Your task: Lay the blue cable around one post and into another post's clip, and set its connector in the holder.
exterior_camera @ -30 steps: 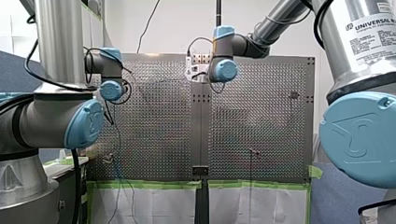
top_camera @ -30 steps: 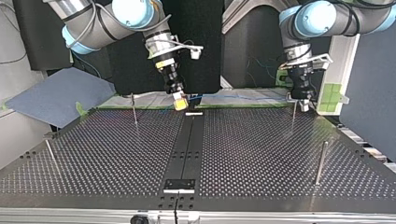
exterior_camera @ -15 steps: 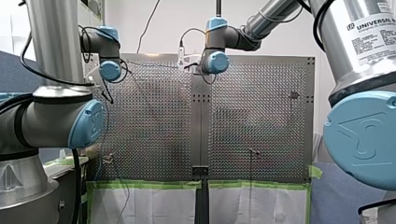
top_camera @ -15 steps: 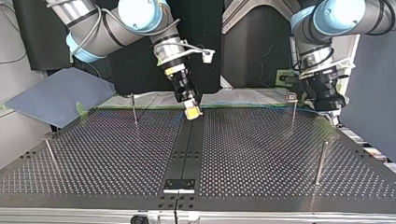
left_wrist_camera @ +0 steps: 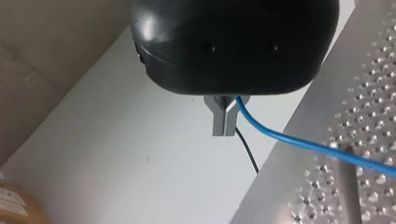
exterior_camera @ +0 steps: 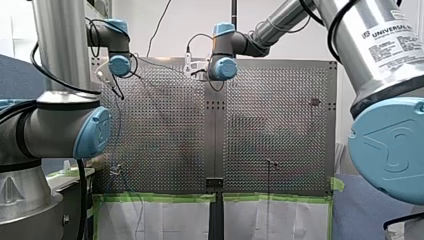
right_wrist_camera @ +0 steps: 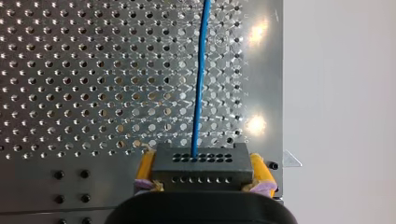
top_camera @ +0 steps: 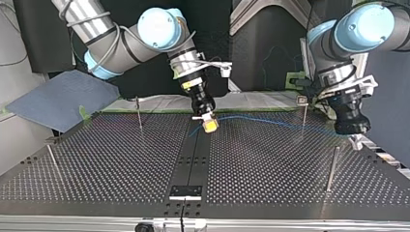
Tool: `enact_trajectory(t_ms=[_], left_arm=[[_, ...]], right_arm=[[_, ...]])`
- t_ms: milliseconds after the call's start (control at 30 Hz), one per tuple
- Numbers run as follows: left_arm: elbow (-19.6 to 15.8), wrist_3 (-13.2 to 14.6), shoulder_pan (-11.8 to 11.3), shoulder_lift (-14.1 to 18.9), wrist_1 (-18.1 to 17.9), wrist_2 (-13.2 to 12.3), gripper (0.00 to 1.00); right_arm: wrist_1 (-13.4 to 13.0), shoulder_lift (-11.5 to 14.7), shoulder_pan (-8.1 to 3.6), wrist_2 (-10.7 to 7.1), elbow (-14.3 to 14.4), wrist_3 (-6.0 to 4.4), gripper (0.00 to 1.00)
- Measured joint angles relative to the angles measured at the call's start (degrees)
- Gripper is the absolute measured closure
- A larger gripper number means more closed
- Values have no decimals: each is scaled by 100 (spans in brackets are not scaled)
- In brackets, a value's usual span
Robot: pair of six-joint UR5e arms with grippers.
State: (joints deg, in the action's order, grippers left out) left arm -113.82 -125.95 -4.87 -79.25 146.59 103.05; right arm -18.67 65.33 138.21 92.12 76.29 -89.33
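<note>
In the right wrist view, yellow pads [right_wrist_camera: 145, 169] are shut on a dark grey connector [right_wrist_camera: 201, 168]. The blue cable [right_wrist_camera: 200, 74] leaves it straight ahead over the perforated plate. In the top view my right gripper [top_camera: 209, 124] hangs over the table's dark middle strip. The cable [top_camera: 270, 122] sags from it past the clip post [top_camera: 303, 116] to my left gripper [top_camera: 356, 140] at the right edge. My left gripper's metal fingers [left_wrist_camera: 219, 122] are shut on the cable [left_wrist_camera: 299, 140], with a post [left_wrist_camera: 348, 186] close ahead. The holder [top_camera: 185, 192] sits near the front edge.
Thin posts stand on the plate at the top view's left [top_camera: 138, 113], far left [top_camera: 52, 159] and right [top_camera: 331, 166]. A blue-grey sheet [top_camera: 63, 99] lies beyond the table's left corner. Green tape edges the far side [top_camera: 154, 111].
In the top view both grippers came nearer and moved to the right, carrying the cable over the plate. The right gripper rose a little, and the cable now runs by the clip post.
</note>
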Motion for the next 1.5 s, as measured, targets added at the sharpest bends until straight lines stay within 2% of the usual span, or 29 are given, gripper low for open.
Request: enact_trajectory(t_ms=[133,500,700,867,1200,1333,1500], left_arm=[[194,-44,-35,-118,93,42,98],[720,-296,-185,-90,538,0,96],[1023,-352,-354,-141,651,-214,93],[1234,-503,-579,-303,545,-431,93],[1293,-874,-1001,-592,401,-852,93],[1294,-829,-1142,-753,407,-1023,93],[1295,-653,-1191,-990,403,-1242,93]], right_arm=[[112,-31,-24,-7,-182,-27,100],[498,-138,-36,-88,-715,-34,100],[650,-383,21,-141,-1003,-14,100],[785,-617,71,-164,-1246,3,100],[755,-757,79,-147,-1676,10,100],[683,-774,66,-129,-1881,10,100],[662,-890,57,-81,-2161,15,100]])
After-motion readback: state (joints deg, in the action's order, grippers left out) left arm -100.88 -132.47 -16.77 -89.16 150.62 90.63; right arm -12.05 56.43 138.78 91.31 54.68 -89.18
